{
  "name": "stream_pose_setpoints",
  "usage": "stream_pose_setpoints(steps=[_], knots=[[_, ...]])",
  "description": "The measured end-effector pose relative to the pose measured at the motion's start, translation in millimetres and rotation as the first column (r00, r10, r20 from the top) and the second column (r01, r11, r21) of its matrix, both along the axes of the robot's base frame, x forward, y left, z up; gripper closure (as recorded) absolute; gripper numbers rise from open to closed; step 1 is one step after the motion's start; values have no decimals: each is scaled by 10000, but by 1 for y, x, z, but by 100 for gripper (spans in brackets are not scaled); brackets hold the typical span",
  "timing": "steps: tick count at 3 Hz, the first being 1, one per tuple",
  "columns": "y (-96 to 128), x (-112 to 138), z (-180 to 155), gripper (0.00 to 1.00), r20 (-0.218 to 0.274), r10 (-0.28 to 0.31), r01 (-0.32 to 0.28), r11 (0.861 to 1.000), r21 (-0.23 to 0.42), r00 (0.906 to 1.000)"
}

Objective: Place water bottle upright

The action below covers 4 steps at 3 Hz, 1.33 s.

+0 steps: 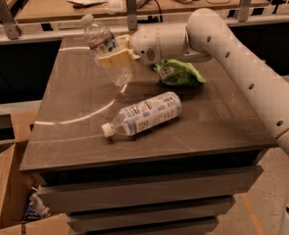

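Observation:
The slim clear ribbed water bottle (106,50) with a white cap and a red-and-white label band is held in the air above the far left part of the grey table (85,126). It is tilted, cap up and to the left, its base a little above the tabletop. My gripper (115,57), with cream-coloured fingers, is shut on the water bottle's middle, reaching in from the right on the white arm (222,48).
A fatter bottle with a white-blue label (145,114) lies on its side mid-table, cap to the left. A green snack bag (178,72) lies behind it. Cardboard boxes (7,180) stand at the lower left. A rail and a cluttered desk run behind.

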<state>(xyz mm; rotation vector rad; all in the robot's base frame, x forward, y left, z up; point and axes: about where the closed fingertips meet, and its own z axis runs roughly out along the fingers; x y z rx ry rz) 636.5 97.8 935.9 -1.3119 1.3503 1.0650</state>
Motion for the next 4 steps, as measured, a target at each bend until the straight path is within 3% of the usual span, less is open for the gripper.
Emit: stream_pose_setpoints(steps=[1,4], knots=[[-8,-10,2,100,469,-372,354,9986,398,9982],[-4,-8,3,100,484,-880,839,9932,804,9949]])
